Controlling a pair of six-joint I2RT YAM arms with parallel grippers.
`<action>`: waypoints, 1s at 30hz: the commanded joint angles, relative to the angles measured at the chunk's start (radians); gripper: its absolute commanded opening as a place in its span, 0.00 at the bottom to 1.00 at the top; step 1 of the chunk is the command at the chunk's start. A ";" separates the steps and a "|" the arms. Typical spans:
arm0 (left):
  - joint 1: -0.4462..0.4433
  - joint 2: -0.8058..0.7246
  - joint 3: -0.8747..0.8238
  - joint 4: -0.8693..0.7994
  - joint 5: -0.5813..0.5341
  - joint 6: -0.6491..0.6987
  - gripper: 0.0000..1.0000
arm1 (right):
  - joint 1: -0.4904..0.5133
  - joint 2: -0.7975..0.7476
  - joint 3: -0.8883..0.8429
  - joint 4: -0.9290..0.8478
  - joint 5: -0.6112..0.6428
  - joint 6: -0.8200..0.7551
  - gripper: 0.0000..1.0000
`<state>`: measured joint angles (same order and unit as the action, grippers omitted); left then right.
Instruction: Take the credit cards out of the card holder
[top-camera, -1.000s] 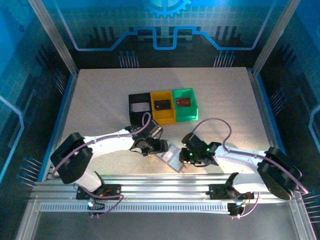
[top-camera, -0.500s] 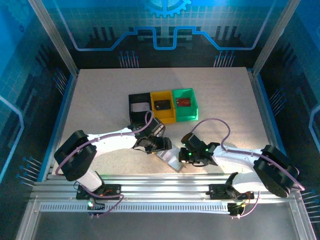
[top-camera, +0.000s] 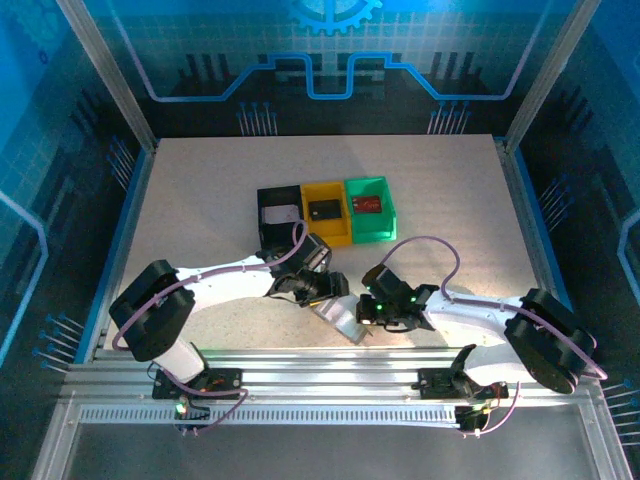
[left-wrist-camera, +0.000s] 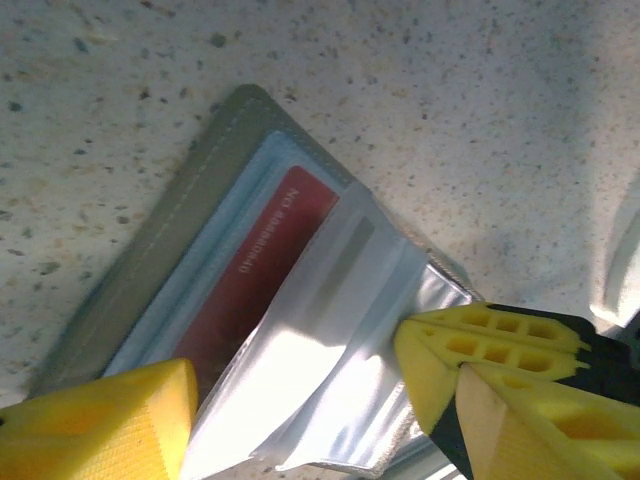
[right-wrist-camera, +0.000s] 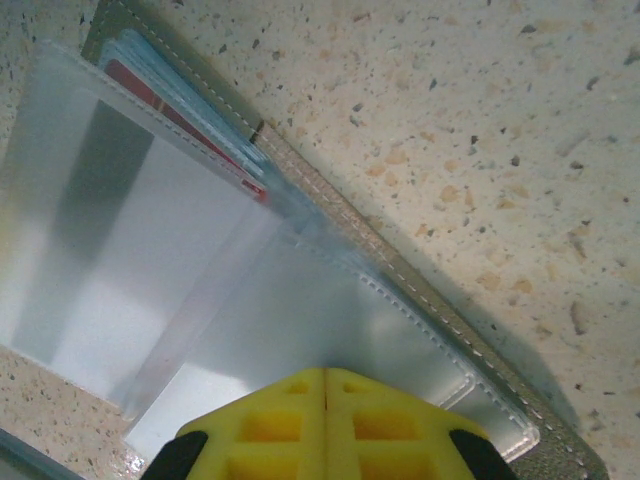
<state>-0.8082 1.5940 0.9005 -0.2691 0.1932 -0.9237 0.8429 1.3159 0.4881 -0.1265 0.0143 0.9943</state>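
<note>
The card holder lies open near the table's front edge between both grippers, grey cover down and clear sleeves up. A red credit card sits inside a sleeve; its edge also peeks out in the right wrist view. My left gripper is open, its yellow fingers straddling a raised clear sleeve page. My right gripper is shut, its joined tips against the clear sleeve by the holder's stitched edge; I cannot tell whether plastic is pinched.
Three small bins stand in a row behind the holder: black holding a pale card, yellow holding a dark card, green holding a red card. The metal rail runs just in front.
My left gripper has slid right, over the holder. My right gripper's jaws have come together and it has hardly moved.
</note>
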 joint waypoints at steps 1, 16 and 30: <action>0.000 -0.016 -0.015 0.033 0.050 -0.022 0.70 | -0.013 -0.014 -0.013 -0.037 0.006 -0.011 0.01; -0.008 -0.057 -0.039 0.145 0.143 -0.090 0.70 | -0.015 -0.101 -0.044 -0.024 0.019 -0.029 0.01; -0.059 0.002 -0.067 0.255 0.181 -0.157 0.70 | -0.033 -0.326 -0.081 -0.163 0.092 -0.001 0.03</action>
<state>-0.8524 1.5738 0.8570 -0.0536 0.3416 -1.0504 0.8230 1.0420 0.4255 -0.2104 0.0544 0.9771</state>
